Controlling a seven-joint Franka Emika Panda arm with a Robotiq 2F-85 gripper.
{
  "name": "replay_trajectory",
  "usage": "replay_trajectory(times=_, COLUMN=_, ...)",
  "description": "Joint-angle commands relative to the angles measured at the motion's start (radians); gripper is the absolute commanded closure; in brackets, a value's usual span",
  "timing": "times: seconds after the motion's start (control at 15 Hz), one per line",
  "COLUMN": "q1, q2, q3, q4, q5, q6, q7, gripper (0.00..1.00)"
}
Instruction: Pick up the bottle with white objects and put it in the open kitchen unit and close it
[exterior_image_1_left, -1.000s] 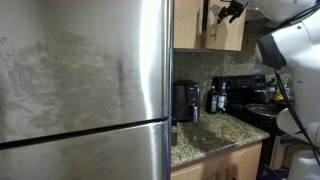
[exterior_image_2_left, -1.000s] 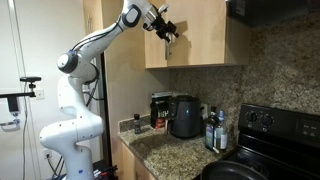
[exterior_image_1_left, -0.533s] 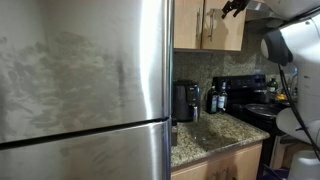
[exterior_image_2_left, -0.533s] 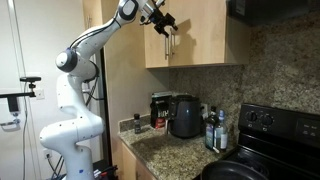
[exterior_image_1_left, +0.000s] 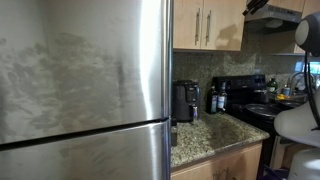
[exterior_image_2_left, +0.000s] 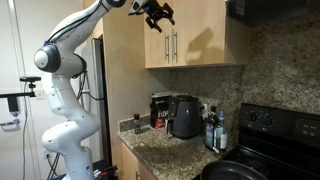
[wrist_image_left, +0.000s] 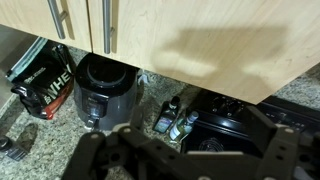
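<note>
Now kitchen unit (exterior_image_2_left: 205, 40) with both doors closed, contents unseen; gripper (exterior_image_2_left: 158, 18) spread wide, empty, near its top.

Fridge (exterior_image_1_left: 85, 70): brushed stainless steel, dull sheen, smudgy streaks. Wall cabinet (exterior_image_2_left: 200, 40): light wood, smooth, matt, faint grain. Cabinet handles (wrist_image_left: 108, 25): polished metal bars. Countertop (exterior_image_1_left: 215, 135): speckled stone, polished. Backsplash (exterior_image_2_left: 285, 75): mottled stone, similar tone, slight gloss. Stove (exterior_image_2_left: 270, 130): black, glossy. Cooker (wrist_image_left: 105, 90): dark casing, satin finish, shiny rim. Robot arm (exterior_image_2_left: 70, 130): white shell, smooth, glossy, plastic look. Gripper (exterior_image_2_left: 158, 18): black, matt.
</note>
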Motion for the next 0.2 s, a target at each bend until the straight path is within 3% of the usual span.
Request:
replay_trajectory(times=0.0, q1=0.167, q2=0.016, q3=-0.086, q4=-0.004, q5=-0.085, q6=0.032, q7=0.034, gripper=0.00)
replay_trajectory(times=0.13, q1=0.174, q2=0.015, q3=-0.082, q4=-0.007, q5=-0.087, q6=0.032, q7=0.034, gripper=0.00)
